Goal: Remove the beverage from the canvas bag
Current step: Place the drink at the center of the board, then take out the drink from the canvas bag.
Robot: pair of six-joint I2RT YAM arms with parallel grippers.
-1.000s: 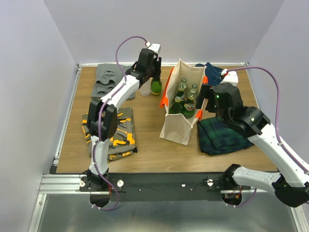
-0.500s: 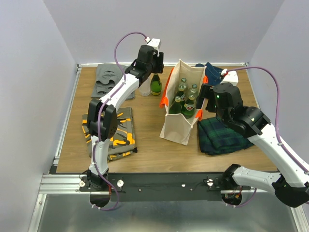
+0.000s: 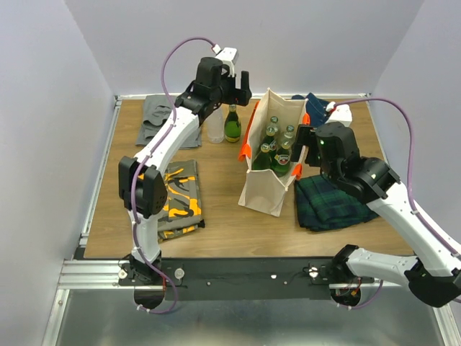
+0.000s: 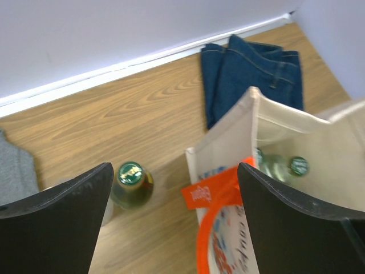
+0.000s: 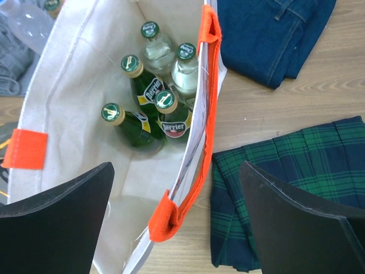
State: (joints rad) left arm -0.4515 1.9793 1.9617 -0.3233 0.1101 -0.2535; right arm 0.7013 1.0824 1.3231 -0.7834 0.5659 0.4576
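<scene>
The cream canvas bag with orange handles stands upright mid-table. Several bottles, some green and some clear, stand inside it. One green bottle stands on the wood left of the bag, beside a clear bottle. My left gripper hangs open above that green bottle and is not touching it. In the left wrist view the bottle's cap shows by the left finger. My right gripper is open over the bag's right rim and orange handle, holding nothing.
Folded clothes ring the bag. A grey shirt lies back left and an orange-patterned cloth front left. A green plaid cloth lies to the right, with jeans behind it. White walls close the table's back and sides.
My left gripper opened, let go of the green bottle and rose away from it. The bottle stays standing on the table. The right arm has hardly moved.
</scene>
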